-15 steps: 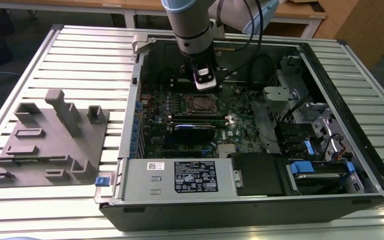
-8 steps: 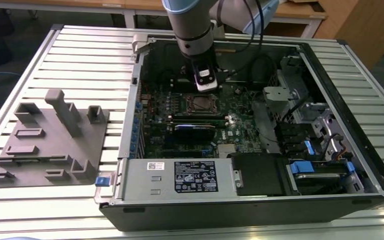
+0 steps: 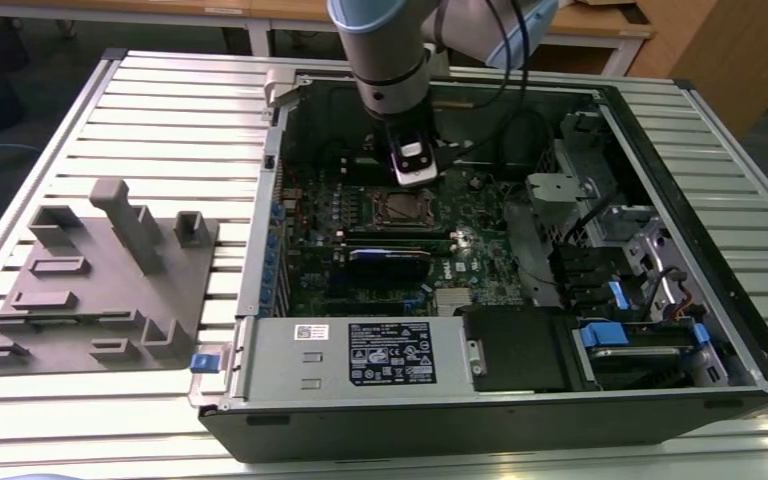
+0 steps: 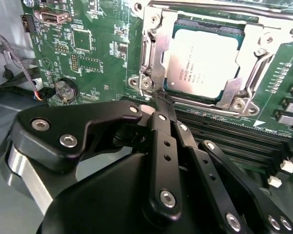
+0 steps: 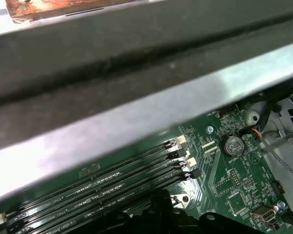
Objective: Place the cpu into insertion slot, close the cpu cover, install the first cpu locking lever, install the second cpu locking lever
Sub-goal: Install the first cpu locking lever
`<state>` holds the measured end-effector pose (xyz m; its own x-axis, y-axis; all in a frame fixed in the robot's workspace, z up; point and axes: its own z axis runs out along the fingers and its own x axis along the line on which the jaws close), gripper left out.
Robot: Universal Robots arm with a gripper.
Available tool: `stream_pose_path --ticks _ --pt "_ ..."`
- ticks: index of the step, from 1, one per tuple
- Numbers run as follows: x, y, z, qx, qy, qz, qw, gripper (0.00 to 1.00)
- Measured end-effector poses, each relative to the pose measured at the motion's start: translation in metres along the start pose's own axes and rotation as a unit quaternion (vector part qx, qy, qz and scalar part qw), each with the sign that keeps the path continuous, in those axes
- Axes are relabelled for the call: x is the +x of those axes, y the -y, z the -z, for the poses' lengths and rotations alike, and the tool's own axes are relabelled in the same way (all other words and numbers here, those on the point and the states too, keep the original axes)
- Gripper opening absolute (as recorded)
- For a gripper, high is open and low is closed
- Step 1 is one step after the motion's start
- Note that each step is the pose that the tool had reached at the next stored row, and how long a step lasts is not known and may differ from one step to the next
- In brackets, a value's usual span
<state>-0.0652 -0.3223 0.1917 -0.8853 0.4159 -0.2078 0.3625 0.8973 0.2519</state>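
The cpu (image 4: 202,61), a silver-grey square chip, lies in the insertion slot (image 3: 404,208) on the green motherboard (image 4: 88,44). The cpu cover (image 4: 249,46), a silver frame plate, lies flat over the chip's edges. Thin metal lever rods run along two sides of the socket (image 4: 145,46); I cannot tell whether they are latched. My gripper (image 4: 160,97) is shut, its black fingertips pressed together right at the socket's near corner with nothing visibly between them. In the exterior view the gripper (image 3: 415,180) hangs just behind the socket, inside the open computer case.
Long black memory slots (image 4: 234,136) run beside the socket and under my fingers. A coin battery (image 4: 66,89) sits on the board. The case wall (image 5: 136,112), power supply (image 3: 357,355) and cables (image 3: 558,200) hem the arm in. A grey fixture tray (image 3: 97,290) lies outside the case.
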Motion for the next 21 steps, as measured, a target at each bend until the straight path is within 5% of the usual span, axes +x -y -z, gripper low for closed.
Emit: stream_pose_path --ticks 15,18,21 --pt "-0.0002 -0.0018 -0.0007 -0.0007 -0.0002 0.0 1.0 0.11" --pt "-0.0001 -0.0018 -0.0009 -0.0054 -0.0014 -0.002 0.99998 0.11" --pt "-0.0001 -0.0018 -0.0009 -0.0057 -0.0015 -0.002 0.99998 0.11"
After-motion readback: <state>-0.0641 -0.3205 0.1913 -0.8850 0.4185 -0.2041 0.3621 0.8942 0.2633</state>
